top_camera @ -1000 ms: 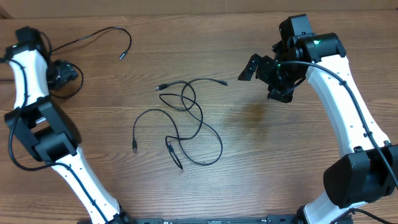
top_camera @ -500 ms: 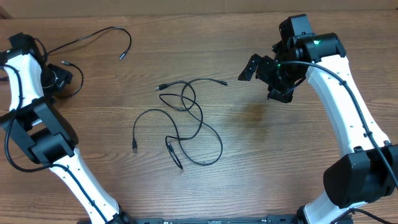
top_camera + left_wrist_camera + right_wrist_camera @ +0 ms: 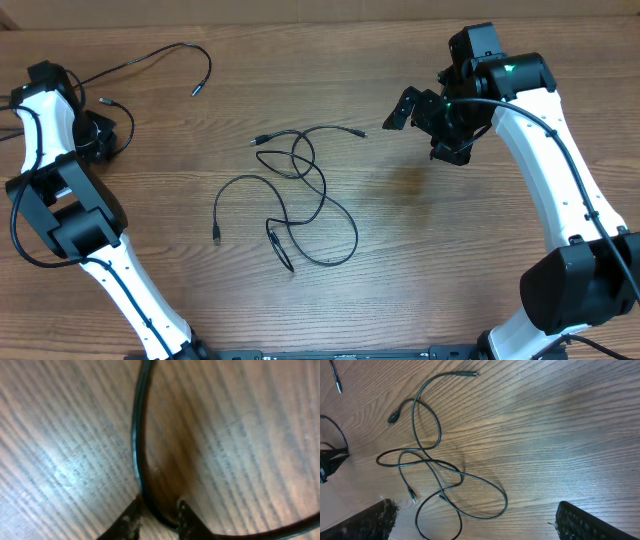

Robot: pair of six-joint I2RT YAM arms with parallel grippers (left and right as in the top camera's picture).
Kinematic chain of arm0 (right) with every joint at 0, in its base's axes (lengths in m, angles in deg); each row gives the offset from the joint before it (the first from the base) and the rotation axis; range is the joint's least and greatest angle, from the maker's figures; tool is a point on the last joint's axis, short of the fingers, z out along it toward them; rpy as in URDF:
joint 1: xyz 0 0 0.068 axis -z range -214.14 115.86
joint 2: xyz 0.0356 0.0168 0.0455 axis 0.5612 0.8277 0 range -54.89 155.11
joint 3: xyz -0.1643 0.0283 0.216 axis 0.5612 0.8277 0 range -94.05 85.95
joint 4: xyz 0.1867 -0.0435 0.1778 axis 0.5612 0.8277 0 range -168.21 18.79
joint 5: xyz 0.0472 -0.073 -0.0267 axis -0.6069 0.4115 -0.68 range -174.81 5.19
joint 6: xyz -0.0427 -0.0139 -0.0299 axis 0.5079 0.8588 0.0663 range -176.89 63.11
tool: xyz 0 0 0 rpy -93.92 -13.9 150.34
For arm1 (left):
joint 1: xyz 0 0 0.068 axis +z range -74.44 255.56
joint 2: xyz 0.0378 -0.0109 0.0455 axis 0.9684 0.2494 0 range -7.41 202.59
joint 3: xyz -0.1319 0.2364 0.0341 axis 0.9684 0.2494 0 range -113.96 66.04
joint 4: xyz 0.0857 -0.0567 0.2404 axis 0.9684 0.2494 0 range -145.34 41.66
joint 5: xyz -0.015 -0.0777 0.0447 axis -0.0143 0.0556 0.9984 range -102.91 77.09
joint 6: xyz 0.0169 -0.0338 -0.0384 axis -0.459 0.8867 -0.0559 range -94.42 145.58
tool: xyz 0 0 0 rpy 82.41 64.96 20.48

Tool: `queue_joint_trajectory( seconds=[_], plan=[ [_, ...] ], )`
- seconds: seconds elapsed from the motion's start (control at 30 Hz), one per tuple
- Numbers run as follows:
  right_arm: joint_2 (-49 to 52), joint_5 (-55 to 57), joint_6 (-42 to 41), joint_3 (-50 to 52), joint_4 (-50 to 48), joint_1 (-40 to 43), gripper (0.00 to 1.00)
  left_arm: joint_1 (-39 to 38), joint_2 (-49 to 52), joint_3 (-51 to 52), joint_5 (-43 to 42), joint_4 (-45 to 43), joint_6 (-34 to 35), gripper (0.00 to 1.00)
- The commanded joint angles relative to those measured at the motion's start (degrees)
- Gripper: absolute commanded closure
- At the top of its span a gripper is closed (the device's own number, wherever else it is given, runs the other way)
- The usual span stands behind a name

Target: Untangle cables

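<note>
Two black cables [image 3: 300,190] lie looped over each other in the middle of the wooden table, and they also show in the right wrist view [image 3: 427,467]. A separate black cable [image 3: 150,55] curves along the far left, with one plug [image 3: 196,91] lying free. My left gripper [image 3: 100,135] is low at the table's left edge. In its wrist view the fingertips [image 3: 134,515] stand close on either side of that cable [image 3: 136,435], which runs between them. My right gripper [image 3: 425,115] hovers to the right of the tangle, open and holding nothing, its fingers [image 3: 372,520] wide apart.
The wooden table [image 3: 430,240] is bare to the right of and in front of the tangle. Its far edge [image 3: 320,22] runs along the top of the overhead view. The left arm's white links [image 3: 90,250] stand along the left side.
My left gripper has narrowed from wide open down onto the far-left cable and shifted slightly. That cable's near end has come into view. The right arm has not moved.
</note>
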State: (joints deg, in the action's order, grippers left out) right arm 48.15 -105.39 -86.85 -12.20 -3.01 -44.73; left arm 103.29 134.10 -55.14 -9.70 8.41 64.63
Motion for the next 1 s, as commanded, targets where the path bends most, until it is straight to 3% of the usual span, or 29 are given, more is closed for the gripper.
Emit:
queue_joint_trajectory(
  seconds=[0.0, 0.07, 0.17, 0.43, 0.67, 0.7, 0.73, 0.8, 0.97],
  plan=[
    [-0.63, 0.13, 0.24, -0.92, -0.09, 0.07, 0.0, -0.76, 0.9, 0.35, -5.73, -2.58, 0.22, 0.84],
    [-0.63, 0.13, 0.24, -0.92, -0.11, 0.07, 0.0, -1.2, 0.9, 0.35, -11.39, -5.81, 0.17, 0.96],
    [-0.63, 0.13, 0.24, -0.92, -0.11, 0.07, 0.0, -1.62, 0.9, 0.35, -16.59, -9.38, 0.17, 0.96],
    [-0.63, 0.13, 0.24, -0.92, -0.11, 0.07, 0.0, -1.92, 0.87, 0.24, -19.32, -15.47, -3.06, 0.96],
    [-0.63, 0.13, 0.24, -0.92, -0.11, 0.07, 0.0, -0.37, 0.33, -10.86, -25.38, -14.67, -5.01, 0.96],
    [-0.63, 0.13, 0.24, -0.92, -0.11, 0.07, 0.0, -0.37, 0.33, -11.54, -27.34, -14.71, -6.32, 0.88],
    [-0.63, 0.13, 0.24, -0.92, -0.09, 0.07, 0.0, -0.42, 0.33, -11.91, -28.96, -14.58, -7.34, 0.72],
    [-0.63, 0.13, 0.24, -0.92, -0.11, 0.07, 0.0, -0.48, 0.33, -11.96, -30.69, -12.83, -8.22, 0.0],
    [-0.63, 0.13, 0.24, -0.92, -0.11, 0.07, 0.0, 0.04, -0.61, -12.17, -32.98, -3.91, -8.72, 0.0]
  ],
)
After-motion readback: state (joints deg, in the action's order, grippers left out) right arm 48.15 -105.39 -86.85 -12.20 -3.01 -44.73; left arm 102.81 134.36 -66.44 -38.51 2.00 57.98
